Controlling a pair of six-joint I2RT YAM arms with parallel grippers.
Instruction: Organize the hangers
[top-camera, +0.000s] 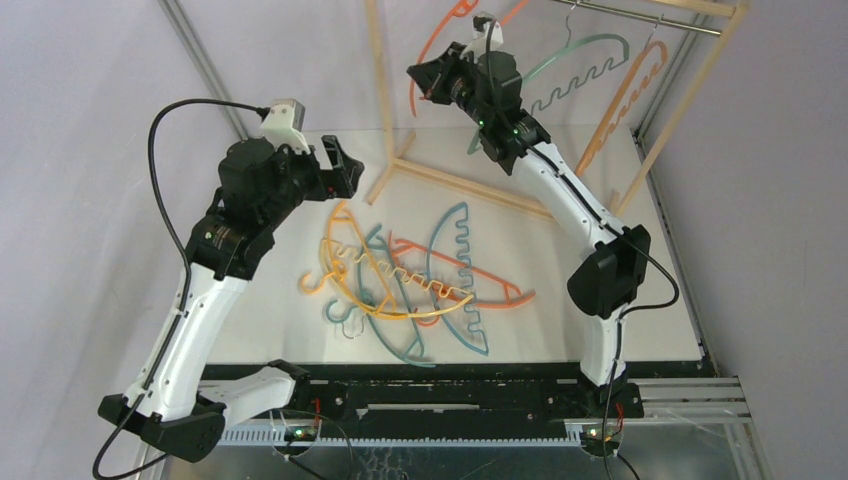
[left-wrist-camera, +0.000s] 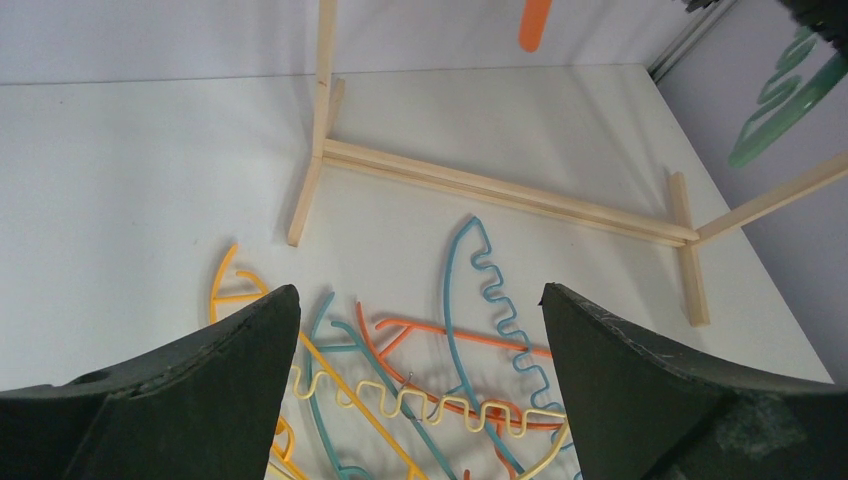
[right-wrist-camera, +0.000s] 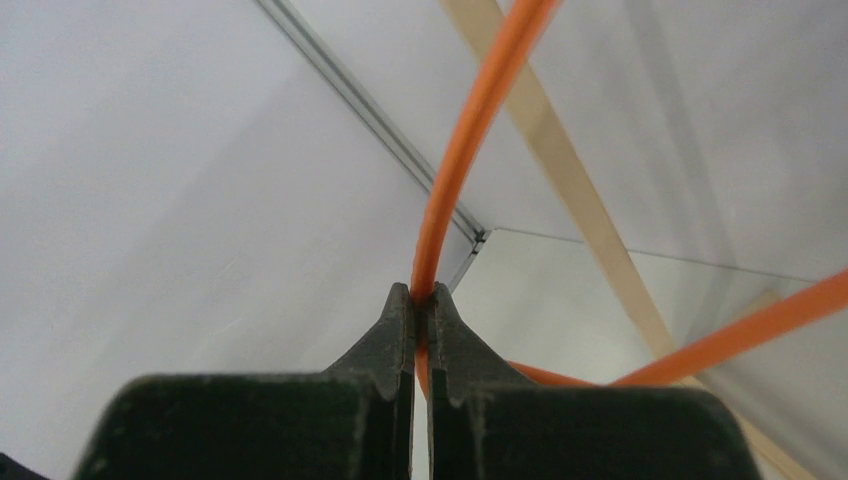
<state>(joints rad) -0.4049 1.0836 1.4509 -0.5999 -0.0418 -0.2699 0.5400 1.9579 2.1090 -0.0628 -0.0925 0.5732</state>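
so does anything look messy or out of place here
Yes: several hangers lie tangled in an overlapping pile on the table, while only two hang from the rack rod. The right gripper is shut on another orange hanger.

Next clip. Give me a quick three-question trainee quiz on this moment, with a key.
1. True or false: the left gripper is shut on a yellow hanger.
2. What colour is the hanger clamped in the right gripper? A teal, B orange, C yellow.
3. Fill in: the loose hangers lie tangled on the ___.
Key: 1 false, it is open and empty. 2 B. 3 table.
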